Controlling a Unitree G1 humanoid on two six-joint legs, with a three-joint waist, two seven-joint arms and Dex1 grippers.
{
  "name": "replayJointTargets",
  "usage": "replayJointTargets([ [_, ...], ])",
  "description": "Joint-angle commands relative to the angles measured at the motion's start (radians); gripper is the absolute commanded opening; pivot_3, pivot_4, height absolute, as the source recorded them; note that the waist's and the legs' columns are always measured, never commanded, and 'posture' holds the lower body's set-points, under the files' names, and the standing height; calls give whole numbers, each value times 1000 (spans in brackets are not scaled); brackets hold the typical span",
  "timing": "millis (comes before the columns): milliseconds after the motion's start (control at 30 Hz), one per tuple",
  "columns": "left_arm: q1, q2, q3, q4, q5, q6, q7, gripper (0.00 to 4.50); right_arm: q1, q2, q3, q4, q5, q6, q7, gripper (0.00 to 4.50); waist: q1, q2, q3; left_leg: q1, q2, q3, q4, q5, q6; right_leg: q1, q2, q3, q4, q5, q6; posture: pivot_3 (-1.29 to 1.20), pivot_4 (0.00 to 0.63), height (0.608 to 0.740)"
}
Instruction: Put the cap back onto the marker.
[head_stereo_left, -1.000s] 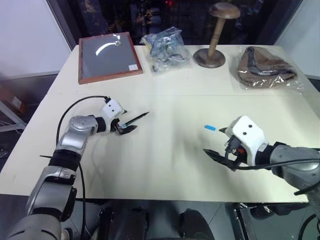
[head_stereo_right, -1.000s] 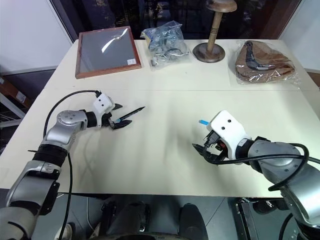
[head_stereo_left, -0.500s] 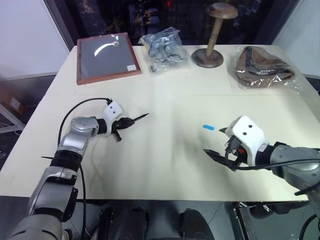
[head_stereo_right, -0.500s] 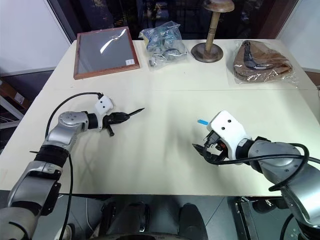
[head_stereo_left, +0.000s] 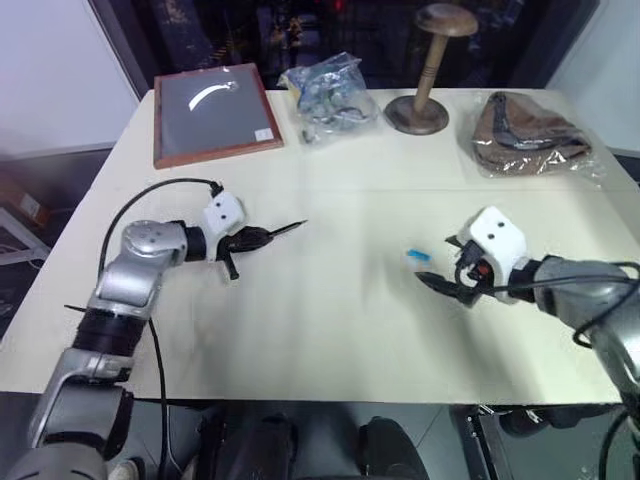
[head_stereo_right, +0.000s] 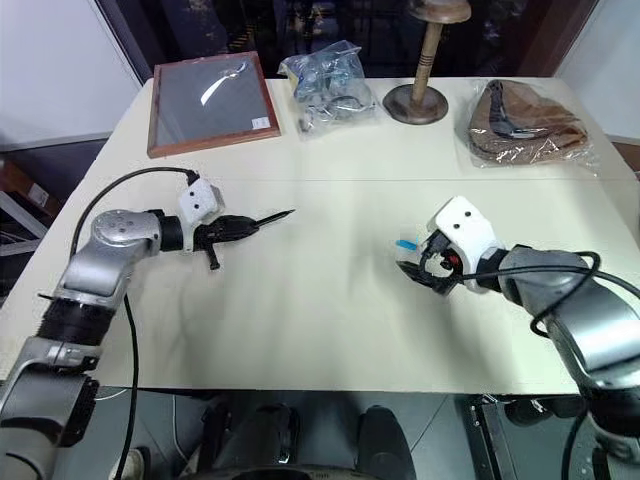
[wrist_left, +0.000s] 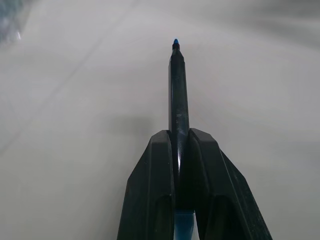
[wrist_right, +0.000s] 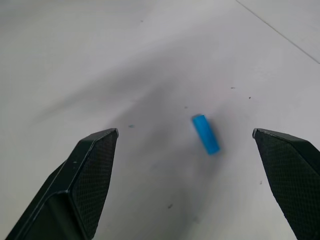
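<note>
Left gripper is clamped on the stiff marker, tip aimed toward 3 o'clock, while the cap lies on the table between the wide-open right gripper fingers, looking tiny, light, prone to roll, so I'd pinch its sides.

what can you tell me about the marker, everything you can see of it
The marker is a thin black pen-like stick, plastic by its look, with a small blue tip at its free end and a light blue section at the other end, seen between the fingers. It is uncapped. The left gripper is shut on it, with most of its length sticking out past the fingertips toward the middle of the cream table. It appears lifted off the table, roughly level. Nothing else touches it.
</note>
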Motion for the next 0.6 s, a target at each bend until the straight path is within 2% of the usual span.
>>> replayJointTargets([
  [33, 25, 15, 57, -162, -62, 105, 33, 28, -69, 49, 49, 164, -65, -144, 55, 4500, -3, 0, 0, 0, 0, 0, 0, 0, 0, 0, 0, 0, 0, 0, 0, 0, 150, 740],
  [267, 137, 23, 120, -371, -113, 238, 129, 28, -177, 121, 132, 487, -162, -360, 190, 4500, -8, 0, 0, 0, 0, 1, 0, 0, 0, 0, 0, 0, 0, 0, 0, 0, 150, 740],
  [600, 177, 32, 134, -440, -127, 275, 199, 28, -265, 174, 157, 739, -254, -495, 281, 4500, -19, 0, 0, 0, 0, 0, 0, 0, 0, 0, 0, 0, -1, 0, 0, 0, 150, 740],
])
